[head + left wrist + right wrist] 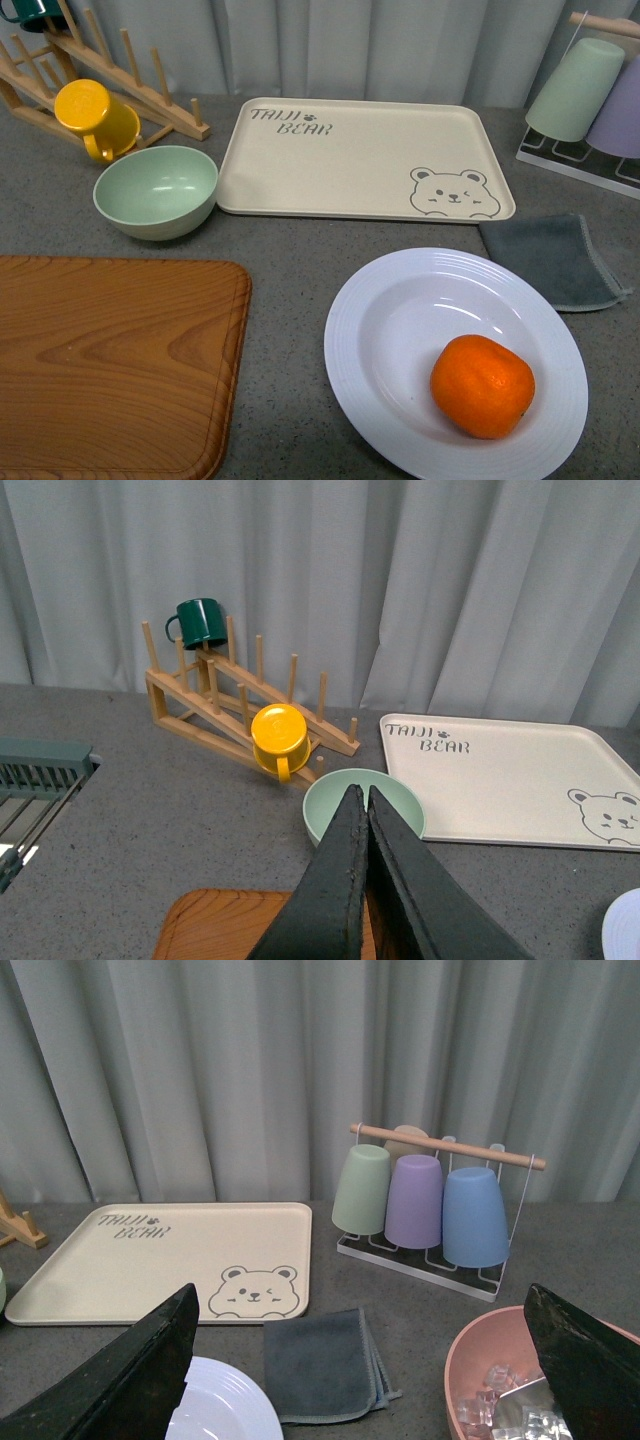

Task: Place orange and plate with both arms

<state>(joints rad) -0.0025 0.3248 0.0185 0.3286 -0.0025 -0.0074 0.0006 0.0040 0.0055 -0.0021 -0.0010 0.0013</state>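
Note:
The orange (482, 386) lies inside the white ribbed plate (370, 320), toward its near right side, at the front right of the table. Neither arm shows in the front view. In the left wrist view my left gripper (359, 792) is shut with nothing in it, its black fingers (335, 880) pressed together above the wooden board (215, 925) and pointing toward the green bowl (330, 798). My right gripper (360, 1295) stands wide open and empty, raised above the table, with the plate's edge (225, 1405) below one finger. The orange is hidden in both wrist views.
A cream bear-printed tray (350, 160) lies behind the plate, a grey cloth (555, 255) to its right. The pale green bowl (155, 190), yellow mug (95, 118) and wooden rack (130, 80) stand at the back left. A cup rack (430, 1200) and a pink bowl of ice (490, 1380) are on the right.

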